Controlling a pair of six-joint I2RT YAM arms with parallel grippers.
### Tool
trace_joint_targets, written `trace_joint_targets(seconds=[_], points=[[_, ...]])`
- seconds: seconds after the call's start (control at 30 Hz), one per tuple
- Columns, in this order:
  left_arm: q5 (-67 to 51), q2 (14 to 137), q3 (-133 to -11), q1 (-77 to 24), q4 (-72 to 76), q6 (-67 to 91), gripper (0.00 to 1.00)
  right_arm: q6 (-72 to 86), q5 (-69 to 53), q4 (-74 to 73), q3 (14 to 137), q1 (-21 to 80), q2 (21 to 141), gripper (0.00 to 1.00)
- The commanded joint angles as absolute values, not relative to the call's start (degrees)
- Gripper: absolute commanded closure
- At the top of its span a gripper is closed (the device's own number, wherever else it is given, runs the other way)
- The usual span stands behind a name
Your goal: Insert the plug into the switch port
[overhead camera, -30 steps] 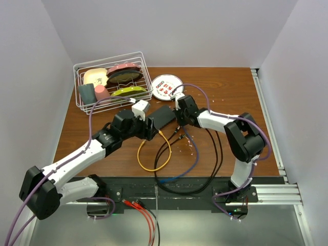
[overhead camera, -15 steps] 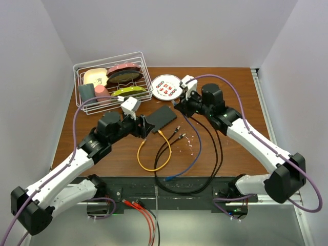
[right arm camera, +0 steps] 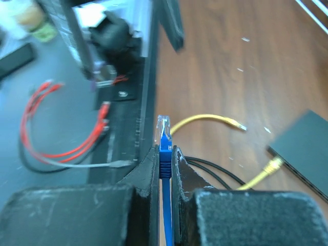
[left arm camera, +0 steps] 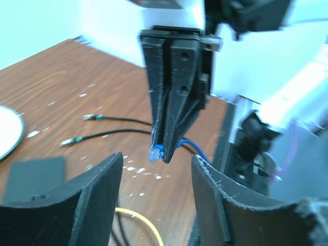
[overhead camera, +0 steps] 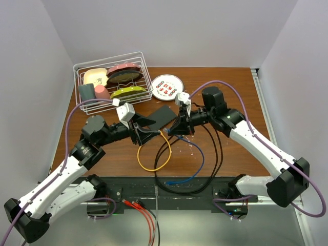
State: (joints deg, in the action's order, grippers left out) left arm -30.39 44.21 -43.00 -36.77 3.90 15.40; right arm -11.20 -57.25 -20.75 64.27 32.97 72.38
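Note:
The blue cable's clear plug (right arm camera: pixel 164 130) sticks up out of my right gripper (right arm camera: pixel 164 148), which is shut on its blue boot. In the top view that right gripper (overhead camera: pixel 170 131) hovers just in front of the black switch box (overhead camera: pixel 162 117), pointing at my left gripper (overhead camera: pixel 142 134). The left wrist view has the plug (left arm camera: pixel 156 152) hanging at the tip of the right fingers (left arm camera: pixel 177 97), level with the gap of my left gripper (left arm camera: pixel 157 160), which is open and touches nothing. The box (right arm camera: pixel 307 148) lies flat; its ports cannot be made out.
A yellow cable (overhead camera: pixel 154 160) loops in front of the box, with one yellow plug (right arm camera: pixel 272 164) at the box's edge. Black cables (overhead camera: pixel 218 154) and the blue cable (overhead camera: pixel 190 171) trail to the near edge. A white wire basket (overhead camera: pixel 110 84) and plate (overhead camera: pixel 166 86) stand behind.
My right gripper swung from beside the box toward the left gripper, carrying the blue plug. The left arm mainly rose and its jaws narrowed a little.

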Motion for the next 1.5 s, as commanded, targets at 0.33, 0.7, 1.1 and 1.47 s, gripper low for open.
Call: trace_joint_targets(seconds=[0.33, 0.7, 1.1, 1.47], points=[[-52.09, 46.93, -44.12, -36.65, 14.32, 13.98, 0.44, -14.58, -73.82, -25.65, 68.46, 32.87, 70.13, 1.0], [-57.4, 48.78, -43.59, -37.09, 20.56, 15.29, 0.48, -20.92, -78.13, -33.22, 71.63, 32.87, 71.02, 1.0], [-55.11, 52.47, -44.82, -38.23, 25.84, 17.58, 0.55, -21.01, -78.57, -33.49, 71.46, 32.96, 71.28, 1.0], [-54.76, 56.51, -46.32, -41.13, 25.84, 16.97, 0.62, -20.3, -78.75, -32.43, 71.63, 32.87, 71.37, 1.0]])
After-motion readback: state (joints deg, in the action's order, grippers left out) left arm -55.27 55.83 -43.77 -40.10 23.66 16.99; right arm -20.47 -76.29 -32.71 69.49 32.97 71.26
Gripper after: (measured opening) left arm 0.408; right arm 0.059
